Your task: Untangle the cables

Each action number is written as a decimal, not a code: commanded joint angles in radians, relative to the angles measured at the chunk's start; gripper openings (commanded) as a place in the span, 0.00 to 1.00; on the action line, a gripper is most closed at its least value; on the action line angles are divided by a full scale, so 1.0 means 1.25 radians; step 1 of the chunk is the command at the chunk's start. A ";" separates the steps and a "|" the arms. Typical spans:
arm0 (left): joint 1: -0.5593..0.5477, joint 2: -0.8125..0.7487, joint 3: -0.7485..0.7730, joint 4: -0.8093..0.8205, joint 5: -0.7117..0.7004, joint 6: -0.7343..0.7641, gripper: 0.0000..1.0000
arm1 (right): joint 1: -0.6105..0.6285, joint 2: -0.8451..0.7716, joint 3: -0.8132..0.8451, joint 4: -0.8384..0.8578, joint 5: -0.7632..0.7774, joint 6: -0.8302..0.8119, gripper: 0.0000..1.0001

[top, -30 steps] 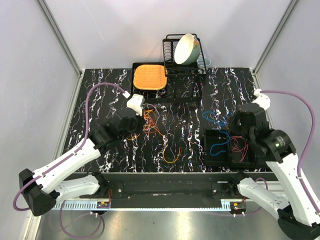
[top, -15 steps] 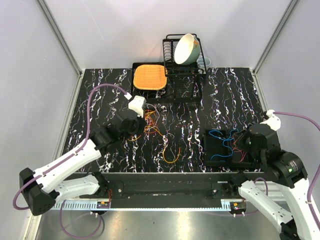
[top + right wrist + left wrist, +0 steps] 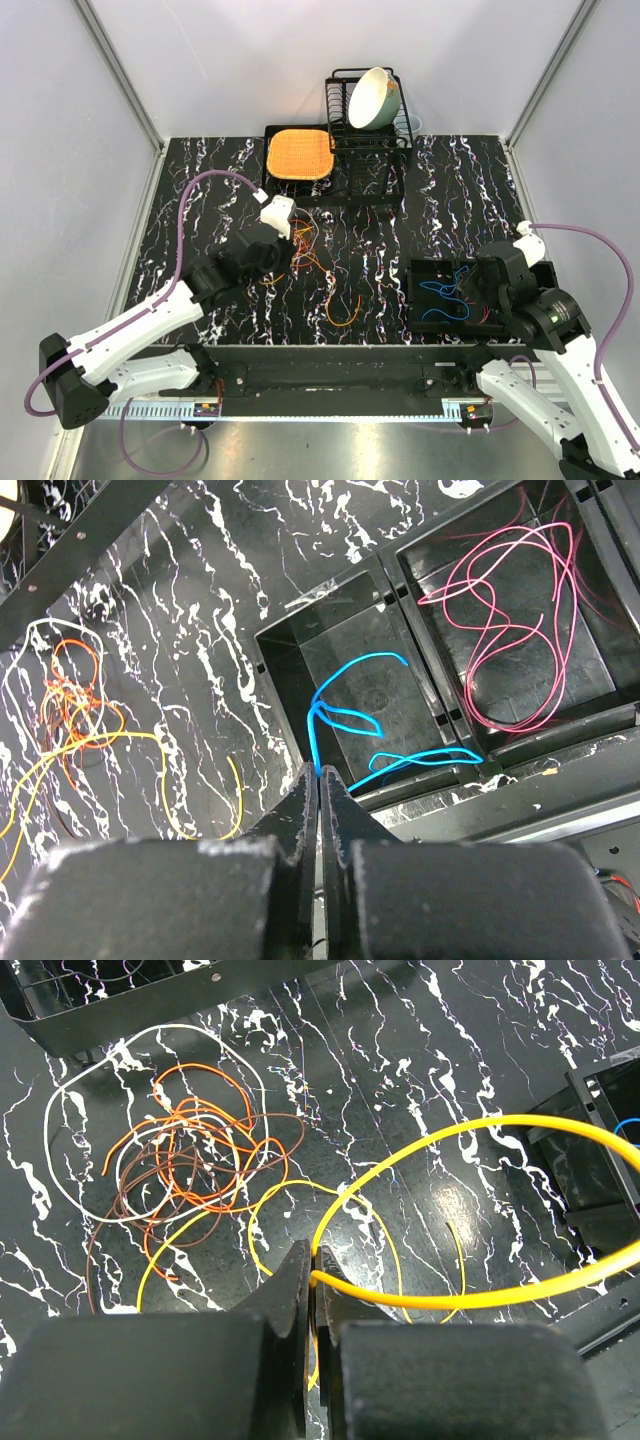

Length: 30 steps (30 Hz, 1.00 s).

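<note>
Where the left tool [image 3: 312,1260] closes, you have the yellow cable [image 3: 480,1125] pinched between its fingers, clenched with no gap showing. From the grip the cable rises in a wide arc ahead and to the right of the tool, and a second stretch runs off to the right lower down. More yellow loops lie on the tabletop [image 3: 450,1040] just ahead of the fingertips. The tangle [image 3: 190,1145] sits ahead and to the left of this tool: orange, brown and white strands wound through one another, with a yellow loop reaching its near edge. You cannot tell from these views whether that loop is threaded through the tangle or only lies against it.

Your right tool [image 3: 320,780] is clenched on the blue cable [image 3: 315,738]. The cable runs from the fingertips forward into the tray [image 3: 275,690] compartment directly ahead, where it kinks and curls over the floor. Another stretch lies along that compartment's near wall, just right of the tool. The pink cable [image 3: 497,630] is coiled in the next compartment, ahead and to the right, apart from the blue one. Ahead and to the left of the right tool, the tangle and a length of yellow lie on the tabletop.

Far beyond the left tool, in the top view, a rack [image 3: 336,100] holds a tilted bowl [image 3: 372,97]. An orange mat [image 3: 298,153] lies just beside the rack, on its left.
</note>
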 commanded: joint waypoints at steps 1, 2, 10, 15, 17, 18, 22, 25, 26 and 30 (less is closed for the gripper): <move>-0.002 -0.010 0.008 0.031 -0.019 -0.004 0.00 | 0.003 0.036 -0.015 0.028 0.037 0.033 0.00; -0.002 -0.008 0.009 0.031 -0.019 -0.004 0.00 | 0.002 0.056 -0.022 0.047 0.031 0.033 0.00; -0.002 -0.009 0.010 0.026 -0.020 0.000 0.00 | 0.002 0.160 -0.061 0.182 0.038 0.018 0.00; -0.004 -0.005 0.015 0.024 -0.020 0.002 0.00 | 0.001 0.278 -0.053 0.234 0.047 0.011 0.00; -0.004 -0.007 0.014 0.024 -0.020 0.002 0.00 | -0.005 0.327 -0.061 0.256 0.037 0.015 0.00; -0.003 -0.009 0.014 0.023 -0.020 0.001 0.00 | -0.006 0.341 -0.066 0.265 0.033 0.019 0.00; -0.004 -0.011 0.017 0.021 -0.019 0.004 0.00 | -0.021 0.376 -0.095 0.300 0.005 0.040 0.00; -0.005 -0.010 0.017 0.021 -0.016 0.004 0.00 | -0.047 0.374 -0.142 0.332 -0.030 0.052 0.00; -0.004 -0.010 0.019 0.021 -0.015 0.002 0.00 | -0.054 0.370 -0.166 0.336 -0.040 0.057 0.00; -0.005 -0.004 0.017 0.023 -0.012 0.004 0.00 | -0.084 0.362 -0.219 0.351 -0.060 0.071 0.00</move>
